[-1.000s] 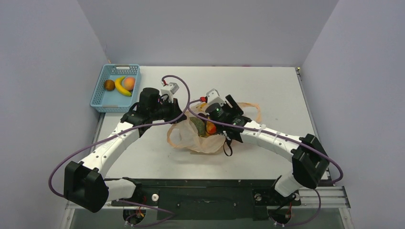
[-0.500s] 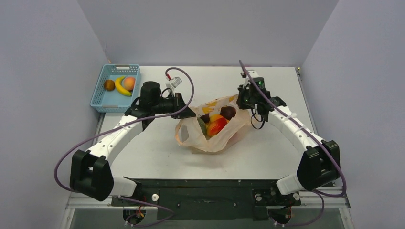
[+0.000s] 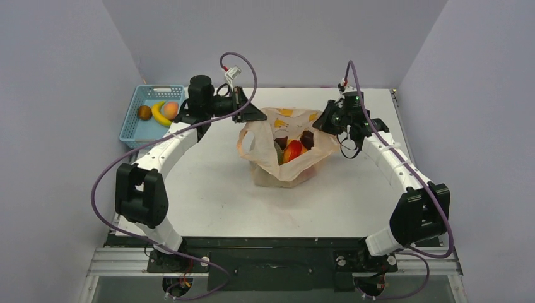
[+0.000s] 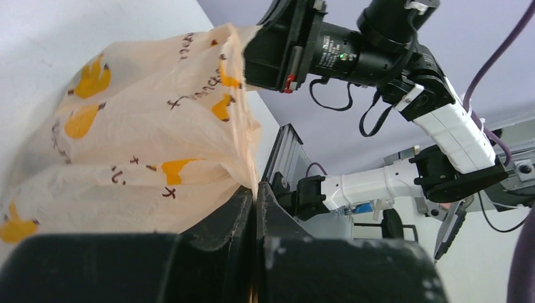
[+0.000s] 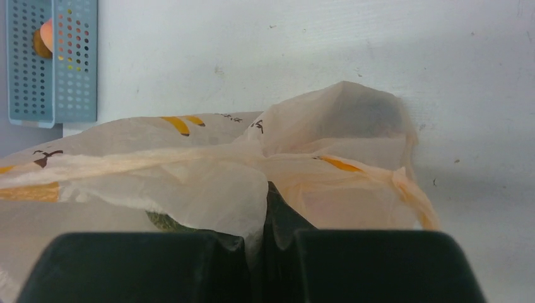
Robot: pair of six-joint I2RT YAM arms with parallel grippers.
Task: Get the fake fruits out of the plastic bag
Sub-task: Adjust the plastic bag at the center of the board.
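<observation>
The peach-orange plastic bag point(image 3: 284, 173) with banana prints stands mid-table, its mouth stretched open between both grippers. My left gripper point(image 3: 257, 116) is shut on the bag's left rim, with the film point(image 4: 126, 139) pinched between the fingers point(image 4: 240, 214). My right gripper point(image 3: 320, 124) is shut on the right rim, with film point(image 5: 340, 145) caught between its closed jaws. Fake fruits lie inside the bag: a red piece point(image 3: 291, 151), a dark purple piece point(image 3: 307, 139), a brown piece point(image 3: 281, 141), and a green ball point(image 5: 167, 221) showing under the film.
A blue mesh basket point(image 3: 140, 130) sits at the back left corner and holds a banana point(image 3: 161, 115), an orange-pink fruit point(image 3: 170, 109) and a brown fruit point(image 3: 144, 112). Walls close off the table at the left, back and right.
The right gripper closed on the bag's right rim. Both arms then rose and moved toward the back, lifting the bag and stretching its mouth open.
</observation>
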